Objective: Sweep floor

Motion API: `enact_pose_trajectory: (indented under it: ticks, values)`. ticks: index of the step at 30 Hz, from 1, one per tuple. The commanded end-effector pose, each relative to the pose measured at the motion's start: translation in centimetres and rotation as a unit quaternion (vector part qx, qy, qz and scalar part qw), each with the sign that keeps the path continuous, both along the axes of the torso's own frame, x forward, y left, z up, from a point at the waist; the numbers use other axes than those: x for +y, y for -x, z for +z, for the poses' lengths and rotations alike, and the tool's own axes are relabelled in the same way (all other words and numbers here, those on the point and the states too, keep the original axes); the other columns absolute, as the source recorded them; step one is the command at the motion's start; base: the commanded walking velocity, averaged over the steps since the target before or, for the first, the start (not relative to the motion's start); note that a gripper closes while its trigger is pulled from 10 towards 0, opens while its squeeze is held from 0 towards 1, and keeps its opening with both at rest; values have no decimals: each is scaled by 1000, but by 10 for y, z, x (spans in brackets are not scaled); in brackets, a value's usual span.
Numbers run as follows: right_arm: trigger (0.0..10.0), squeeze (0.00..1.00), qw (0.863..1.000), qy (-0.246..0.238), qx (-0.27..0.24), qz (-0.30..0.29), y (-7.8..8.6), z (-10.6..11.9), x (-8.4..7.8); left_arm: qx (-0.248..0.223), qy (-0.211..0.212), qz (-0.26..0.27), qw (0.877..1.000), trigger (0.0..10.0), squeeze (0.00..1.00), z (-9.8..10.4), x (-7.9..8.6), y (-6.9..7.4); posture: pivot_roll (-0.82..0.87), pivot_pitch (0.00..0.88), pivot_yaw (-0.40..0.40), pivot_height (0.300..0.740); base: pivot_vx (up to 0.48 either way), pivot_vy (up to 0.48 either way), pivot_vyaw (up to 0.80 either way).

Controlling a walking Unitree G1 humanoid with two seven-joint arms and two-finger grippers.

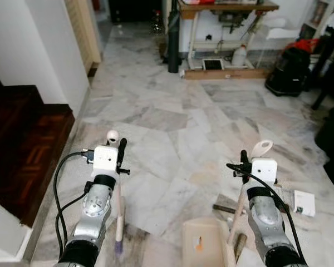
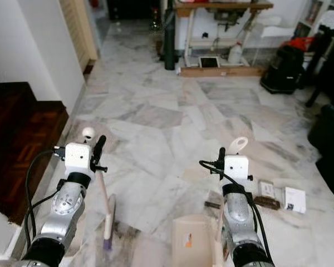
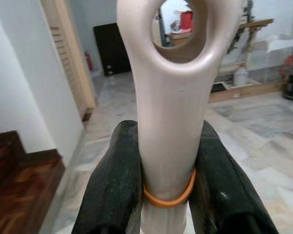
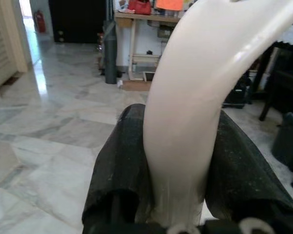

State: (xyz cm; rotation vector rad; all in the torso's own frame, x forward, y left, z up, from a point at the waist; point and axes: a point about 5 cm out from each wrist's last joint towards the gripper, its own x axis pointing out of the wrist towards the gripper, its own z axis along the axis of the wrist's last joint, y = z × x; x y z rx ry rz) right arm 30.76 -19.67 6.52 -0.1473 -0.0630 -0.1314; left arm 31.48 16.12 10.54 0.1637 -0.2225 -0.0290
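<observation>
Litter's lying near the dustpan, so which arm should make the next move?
Left. The left gripper is shut on the broom handle, so it does the sweeping. The right gripper holds the dustpan, already beside the small boxes on the robot's right.

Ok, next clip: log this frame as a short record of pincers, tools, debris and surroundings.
left pincer: shut on broom handle, brush end on floor
right pincer: shut on dustpan handle
dustpan: on marble floor between arms
debris: small boxes to robot's right
surroundings: wooden stairs left; table ahead
</observation>
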Motion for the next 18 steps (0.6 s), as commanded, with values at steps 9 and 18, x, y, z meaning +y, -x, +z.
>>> enact_pose_trajectory:
  ticks: [9, 18]
  values:
    - [10000, 0, 999, 6, -43, 5, -9, 19, 0, -20, -4, 4, 1000, 10000, 0, 7, 0, -3, 31, 0, -2, 740, 0, -335, 0]
    - [10000, 0, 999, 6, -52, 4, -9, 24, -1, -23, -4, 8, 1000, 10000, 0, 8, -1, -3, 31, 0, -4, 740, 0, -337, 0]
